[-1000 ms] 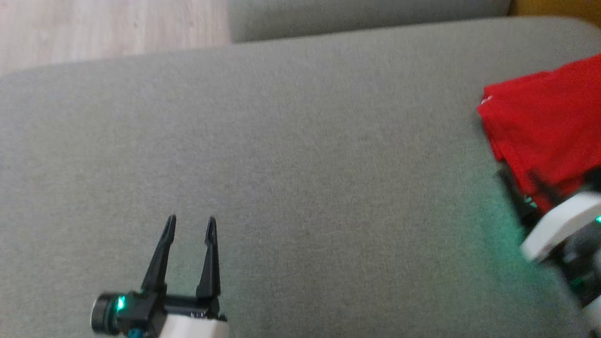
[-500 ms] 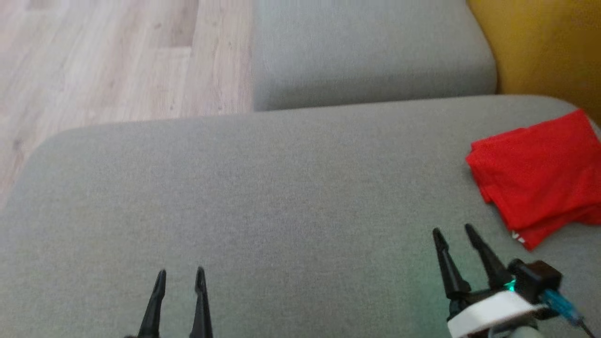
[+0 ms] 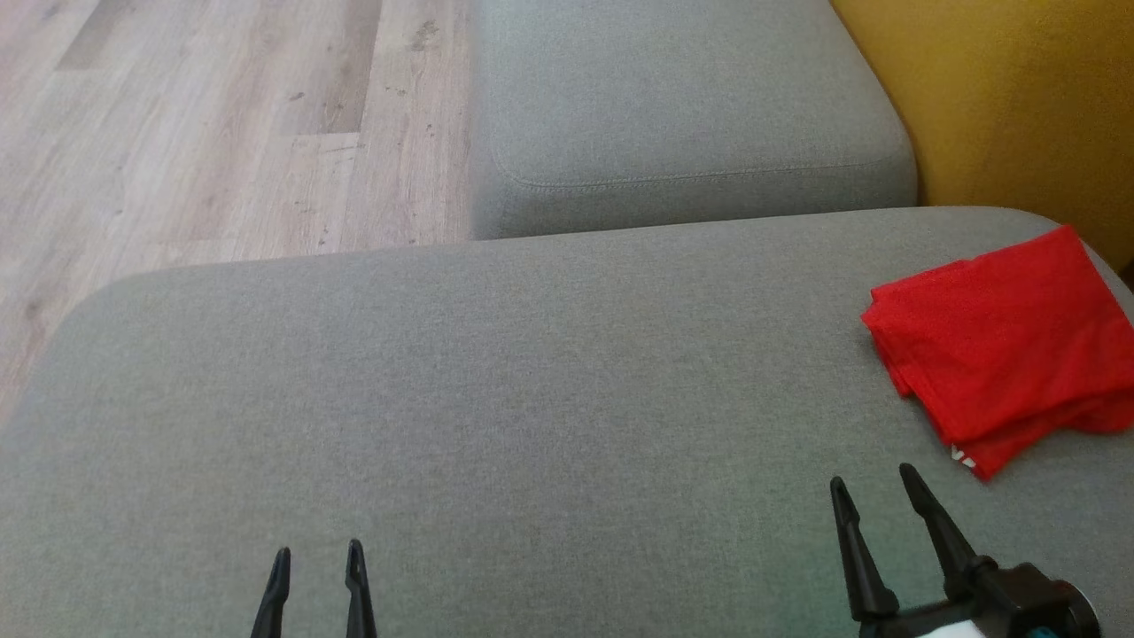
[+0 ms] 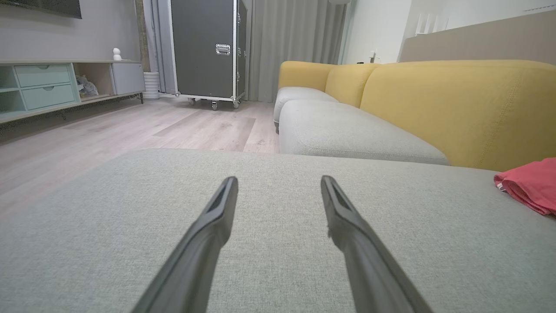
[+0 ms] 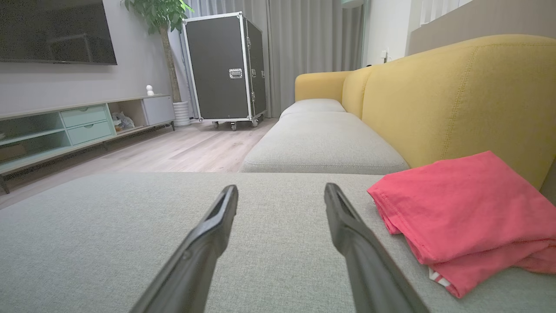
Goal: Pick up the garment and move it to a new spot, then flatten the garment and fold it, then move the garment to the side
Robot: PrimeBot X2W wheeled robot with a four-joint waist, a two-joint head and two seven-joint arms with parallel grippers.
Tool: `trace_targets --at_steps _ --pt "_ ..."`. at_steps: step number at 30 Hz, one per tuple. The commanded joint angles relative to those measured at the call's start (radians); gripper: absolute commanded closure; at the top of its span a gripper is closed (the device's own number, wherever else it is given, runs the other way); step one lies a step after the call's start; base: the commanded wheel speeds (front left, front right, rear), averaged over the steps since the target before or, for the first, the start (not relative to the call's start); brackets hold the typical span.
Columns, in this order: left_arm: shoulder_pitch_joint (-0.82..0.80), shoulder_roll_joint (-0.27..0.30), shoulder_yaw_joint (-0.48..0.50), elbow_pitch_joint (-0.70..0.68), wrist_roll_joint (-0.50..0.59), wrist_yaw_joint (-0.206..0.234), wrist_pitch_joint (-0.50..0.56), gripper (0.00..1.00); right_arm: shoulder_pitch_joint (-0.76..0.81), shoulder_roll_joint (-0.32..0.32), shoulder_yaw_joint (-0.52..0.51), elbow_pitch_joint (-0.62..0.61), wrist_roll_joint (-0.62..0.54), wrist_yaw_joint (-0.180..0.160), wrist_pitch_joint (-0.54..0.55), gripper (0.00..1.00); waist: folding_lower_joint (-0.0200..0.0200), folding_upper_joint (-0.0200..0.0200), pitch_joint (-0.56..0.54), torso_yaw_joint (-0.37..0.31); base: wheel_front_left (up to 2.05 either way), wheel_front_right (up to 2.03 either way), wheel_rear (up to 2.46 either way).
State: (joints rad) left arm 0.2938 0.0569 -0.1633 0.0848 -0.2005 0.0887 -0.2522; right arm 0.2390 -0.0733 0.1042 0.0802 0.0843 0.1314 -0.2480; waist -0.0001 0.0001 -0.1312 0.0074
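Red folded garment [image 3: 1001, 354] lies at the far right of the big grey seat cushion [image 3: 532, 381], close to the yellow backrest [image 3: 1001, 106]. One garment, several layers stacked, edges not quite flush. One small white mark [image 3: 961, 456] sits at its front corner, too small to read.

Two hands, both released, fingers spread with nothing between them. The left hand [image 3: 318, 549] is at the lower left of the head view, over bare cushion and well apart from the garment. The right hand [image 3: 871, 476] is at the lower right, near the garment's front corner but not touching it. In the right wrist view the garment lies just to the right of that hand's fingers [image 5: 347, 230].

Three grey cushions in a row: the big one, a second cushion [image 3: 682, 97] beyond it, and a third cushion [image 4: 299, 93] further along the sofa. Pale wood floor [image 3: 204, 133] lies to the left.

Containers:
- One black flight case [image 5: 226, 69] on castors, with metal edges, is shut, so its contents are hidden.
- One low cabinet [image 5: 87, 117] has two mint drawers, both shut, and an open cubby holding something crumpled that cannot be made out.
- One white pot [image 5: 180, 114] holds one plant [image 5: 158, 13].

One small white figure [image 5: 149, 90] stands on top of the cabinet. One dark TV [image 5: 56, 30] hangs on the wall.
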Motion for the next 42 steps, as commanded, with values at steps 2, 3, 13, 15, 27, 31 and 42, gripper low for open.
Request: trace_targets --at_steps 2,3,13,15,27,31,42 --pt "-0.036 -0.007 0.036 -0.030 0.020 0.009 -0.010 0.00 -0.039 0.001 0.017 -0.028 -0.008 -0.001 -0.014 0.00 0.0001 -0.0001 -0.002 0.003 0.00 0.00 0.00" --pt "-0.037 -0.007 0.037 -0.033 0.027 0.014 -0.010 0.00 -0.038 0.003 0.017 -0.027 -0.008 -0.001 -0.014 0.00 0.0001 -0.0001 -0.002 0.005 0.00 0.00 0.00" --pt "-0.005 0.003 0.006 0.055 -0.044 0.000 0.015 1.00 -0.002 0.002 0.000 0.062 0.071 0.000 0.013 1.00 0.0001 -0.0001 0.004 0.004 0.00 0.00 0.00" --pt "-0.012 0.004 0.008 0.057 -0.069 -0.004 0.020 1.00 -0.008 0.001 -0.002 0.065 0.097 0.000 0.017 1.00 0.0001 -0.0001 0.006 0.004 0.00 0.00 0.00" --pt "-0.054 0.011 0.025 0.073 -0.215 -0.027 0.047 1.00 -0.044 -0.005 -0.014 0.076 0.252 0.000 0.044 1.00 0.0001 -0.0001 0.019 0.003 0.00 0.00 0.00" --pt "-0.071 0.014 0.032 0.079 -0.276 -0.037 0.059 1.00 -0.058 -0.006 -0.019 0.080 0.316 0.000 0.056 1.00 0.0001 -0.0001 0.024 0.003 0.00 0.00 0.00" --pt "-0.107 0.018 0.050 0.088 -0.407 -0.057 0.085 1.00 -0.089 -0.009 -0.033 0.089 0.455 0.000 0.083 1.00 0.0001 -0.0001 0.036 0.001 0.00 0.00 0.00"
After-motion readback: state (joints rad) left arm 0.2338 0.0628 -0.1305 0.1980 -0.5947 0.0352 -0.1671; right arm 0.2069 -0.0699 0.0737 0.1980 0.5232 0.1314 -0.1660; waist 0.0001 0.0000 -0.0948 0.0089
